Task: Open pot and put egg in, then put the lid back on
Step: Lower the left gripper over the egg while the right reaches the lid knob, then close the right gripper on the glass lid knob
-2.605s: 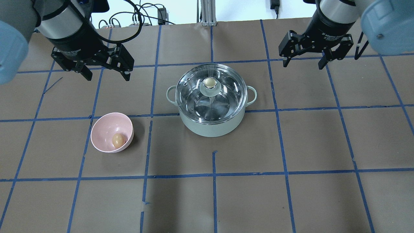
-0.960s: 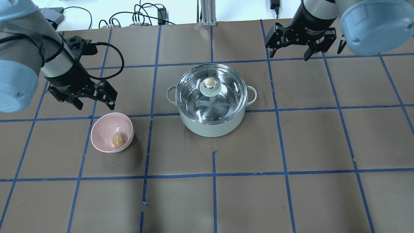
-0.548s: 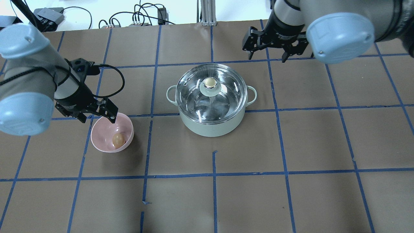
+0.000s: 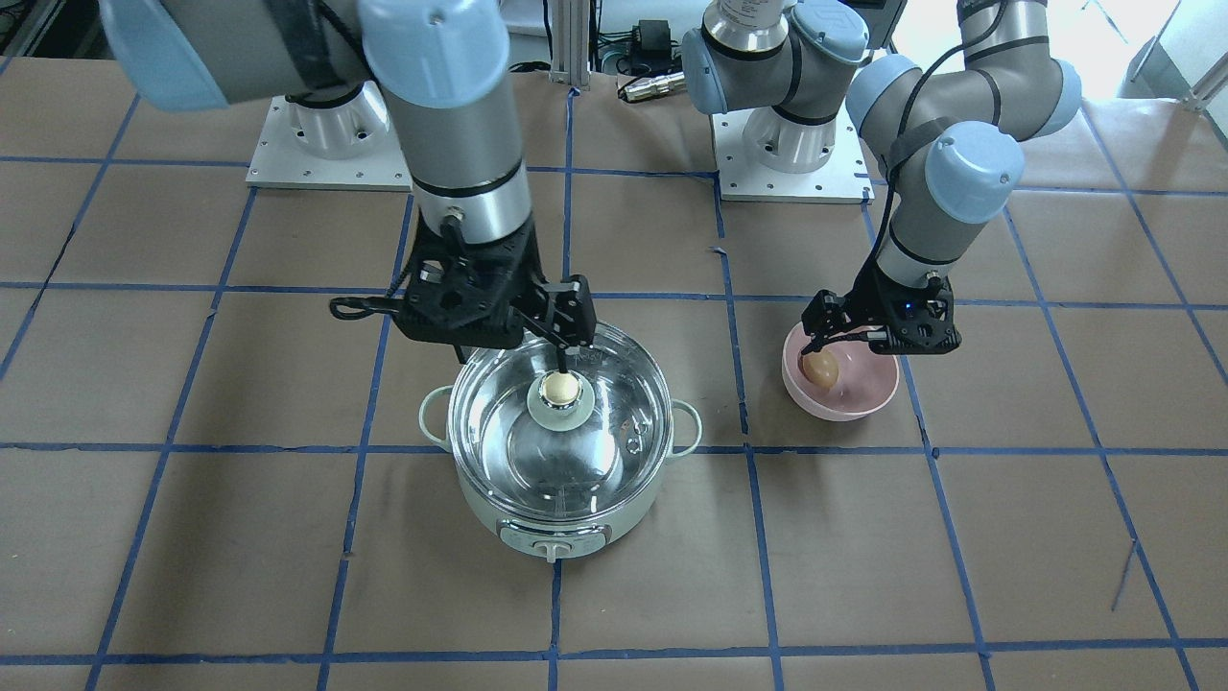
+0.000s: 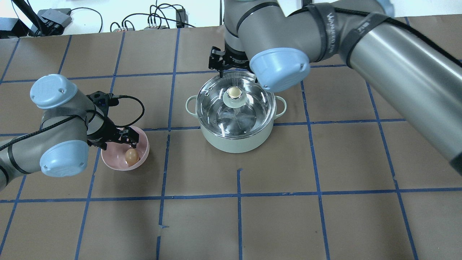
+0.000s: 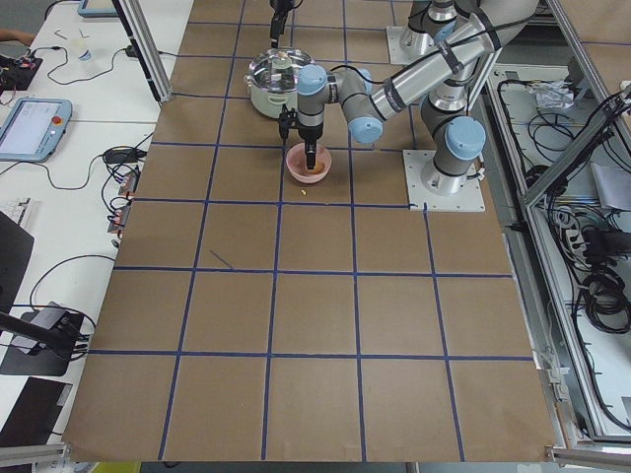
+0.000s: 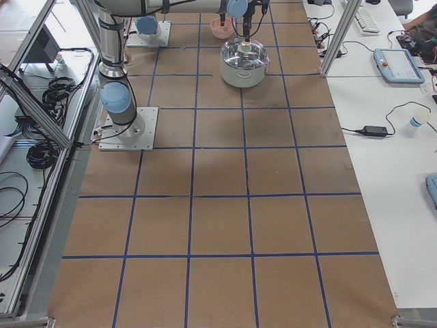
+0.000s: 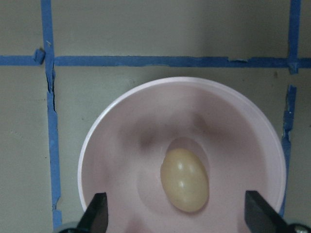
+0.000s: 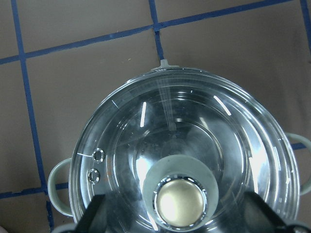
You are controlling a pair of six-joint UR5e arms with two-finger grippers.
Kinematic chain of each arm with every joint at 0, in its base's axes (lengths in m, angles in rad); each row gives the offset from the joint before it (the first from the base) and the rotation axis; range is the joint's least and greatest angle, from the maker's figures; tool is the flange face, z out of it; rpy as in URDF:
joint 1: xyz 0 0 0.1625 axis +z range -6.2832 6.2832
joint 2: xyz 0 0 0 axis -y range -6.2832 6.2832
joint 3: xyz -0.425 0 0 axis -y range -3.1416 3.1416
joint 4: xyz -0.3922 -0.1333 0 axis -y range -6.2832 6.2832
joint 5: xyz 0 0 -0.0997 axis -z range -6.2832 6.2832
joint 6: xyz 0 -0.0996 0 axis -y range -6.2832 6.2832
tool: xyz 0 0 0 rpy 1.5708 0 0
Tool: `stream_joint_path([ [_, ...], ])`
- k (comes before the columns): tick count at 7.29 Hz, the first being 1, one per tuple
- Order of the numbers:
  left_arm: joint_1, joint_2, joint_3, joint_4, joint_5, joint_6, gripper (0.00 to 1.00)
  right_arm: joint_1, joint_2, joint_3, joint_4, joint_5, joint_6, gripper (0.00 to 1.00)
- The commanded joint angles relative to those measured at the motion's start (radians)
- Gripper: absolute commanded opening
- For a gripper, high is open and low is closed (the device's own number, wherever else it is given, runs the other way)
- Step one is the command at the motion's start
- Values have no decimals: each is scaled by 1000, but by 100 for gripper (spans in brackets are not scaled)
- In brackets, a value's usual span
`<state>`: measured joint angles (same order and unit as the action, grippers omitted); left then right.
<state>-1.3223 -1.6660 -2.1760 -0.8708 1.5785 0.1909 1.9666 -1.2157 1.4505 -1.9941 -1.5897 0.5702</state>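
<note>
Lid (image 9: 160, 131) sits shut on the pot (image 5: 234, 144), mid-desk (image 5: 325, 162); the opening step isn't done yet. Right fingers (image 9: 95, 216) hang over it, spread wide and holding nothing, one tip either side of the knob (image 9: 178, 201), so the knob lies straight ahead btw them. From the front one tip shows just above and behind the knob; can't tell if the tips are level w/ it yet. Likely next for that arm: drop a little, close on the knob, lift. Egg (image 8: 184, 179) lies in the pink bowl (image 8: 126, 145), on the robot's left of the pot and well apart from it. Left fingers (image 8: 97, 213) are also wide open and empty, w/ the egg approx centred btw the tips. Its long axis runs across the closing line, slightly tilted, so they'd pinch the short width. Left arm is nearer the egg, right arm nearer the lid. Lid is clear smooth glass w/ glare streaks and two small holes near one edge. Knob is a small beige ball w/ a shiny top on a pale green base; rounded, prob slippery. Pot is mint green outside, bright steel inside, two loop handles. Egg is tan, smooth, oval, and could roll on the bowl's curved matte wall. Desk is brown paper w/ a blue tape grid.
</note>
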Motion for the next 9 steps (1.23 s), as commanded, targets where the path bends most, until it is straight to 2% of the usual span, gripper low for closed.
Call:
stream_joint_path([
  [1,0,-21,-5,7,-12,-11,99,12,25,43,-63,-16,-31,97],
  [2,0,-29,-5,6,-12,-13,99,12,27,68,-98,-16,-45,97],
  [4,0,-47,1,6,-11,-13,99,12,24,73,-97,-15,-36,94],
  [5,2,-53,-1,6,-8,-11,99,12,21,73,-89,-16,-36,84],
  [6,0,-54,-4,7,-2,-11,99,12,19,74,-84,-16,-38,68],
  [7,0,-55,-11,59,-8,-10,97,11,18,77,-84,-18,-46,57],
  [9,0,-55,-21,75,-6,-2,97,11,18,80,-83,-18,-55,45],
])
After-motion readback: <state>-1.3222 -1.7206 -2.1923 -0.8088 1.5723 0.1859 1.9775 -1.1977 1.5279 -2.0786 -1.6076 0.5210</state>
